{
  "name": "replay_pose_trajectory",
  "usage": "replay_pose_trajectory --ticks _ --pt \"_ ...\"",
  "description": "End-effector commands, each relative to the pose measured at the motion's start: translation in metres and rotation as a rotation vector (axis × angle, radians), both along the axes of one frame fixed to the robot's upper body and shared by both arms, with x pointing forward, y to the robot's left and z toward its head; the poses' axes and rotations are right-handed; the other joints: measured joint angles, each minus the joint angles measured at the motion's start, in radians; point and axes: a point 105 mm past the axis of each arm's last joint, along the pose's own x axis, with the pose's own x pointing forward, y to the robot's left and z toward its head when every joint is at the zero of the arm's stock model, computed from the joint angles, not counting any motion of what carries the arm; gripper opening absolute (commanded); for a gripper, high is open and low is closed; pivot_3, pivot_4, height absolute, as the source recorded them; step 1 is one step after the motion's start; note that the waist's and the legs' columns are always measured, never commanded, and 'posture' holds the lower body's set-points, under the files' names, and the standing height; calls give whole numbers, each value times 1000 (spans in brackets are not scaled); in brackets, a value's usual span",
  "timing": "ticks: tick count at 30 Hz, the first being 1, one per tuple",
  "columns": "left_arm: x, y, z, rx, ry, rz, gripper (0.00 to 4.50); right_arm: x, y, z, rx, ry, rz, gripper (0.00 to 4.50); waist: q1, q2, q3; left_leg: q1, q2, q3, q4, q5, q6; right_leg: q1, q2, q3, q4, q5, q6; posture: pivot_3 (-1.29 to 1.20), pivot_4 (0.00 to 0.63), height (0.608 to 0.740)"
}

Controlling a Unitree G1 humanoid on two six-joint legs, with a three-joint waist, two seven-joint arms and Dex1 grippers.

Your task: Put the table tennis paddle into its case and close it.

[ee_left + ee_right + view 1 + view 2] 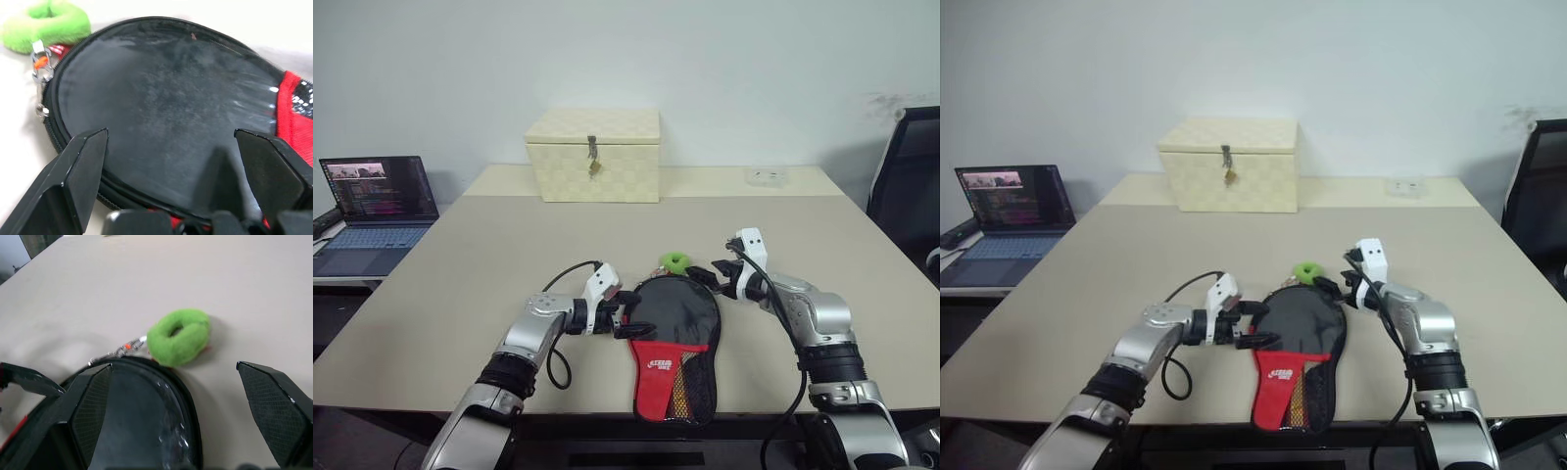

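Observation:
The case (pixel 674 323) lies flat near the table's front edge, black round part away from me and red handle part with white logo toward me. The table tennis paddle's face is hidden inside it. A strip of light wood and orange (pixel 679 388) shows beside the red part. A green fluffy ring (pixel 675 261) hangs on the zip pull (pixel 39 63) at the case's far rim. My left gripper (pixel 631 315) is open at the round part's left edge, its fingers spanning the black fabric (pixel 166 112). At the far right rim, my right gripper (pixel 717 278) stands open and empty, close to the ring (pixel 180 337).
A cream woven box (pixel 594 155) with a latch stands at the back of the table (pixel 489 255). A small white object (pixel 766 176) lies at the back right. An open laptop (pixel 374 211) sits on a side surface to the left. A black chair (pixel 911 186) stands at the right.

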Motion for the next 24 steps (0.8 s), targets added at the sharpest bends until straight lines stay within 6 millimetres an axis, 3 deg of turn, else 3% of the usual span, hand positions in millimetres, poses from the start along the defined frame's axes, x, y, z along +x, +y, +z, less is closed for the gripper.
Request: replay_pose_trajectory --ticks 1,8,13,17,20,24 --pt "-1 -3 -7 17 3 -21 4500 22 13 25 64 -41 -47 4466 -3 0 0 0 0 0 1 0 0 0 0 0 1 0 0 0 150 740" --pt "-2 -3 -7 23 -7 -31 4500 53 23 7 -8 0 -162 4466 0 0 0 1 -1 0 1 1 -1 -1 0 0 6 0 0 0 150 740" --pt "-1 2 -6 27 -15 -12 4500 58 34 -14 -118 -3 -208 4466 -3 0 0 0 0 1 1 1 -1 -2 0 1 7 0 0 0 150 740" --pt "-3 4 -7 33 -15 -6 4500 59 42 -16 -137 -16 -251 4466 -10 0 0 0 0 0 1 2 -2 -3 0 1 9 0 0 0 150 740" --pt "-4 6 -6 35 -16 -1 4500 60 48 -13 -126 -23 -262 3872 -12 0 0 1 0 0 1 2 -3 -3 0 1 10 0 0 0 150 740" --pt "-4 7 -7 39 -16 6 4500 59 54 -11 -119 -27 -246 2462 -13 0 0 1 0 0 1 3 -3 -3 0 1 12 0 0 0 150 740"
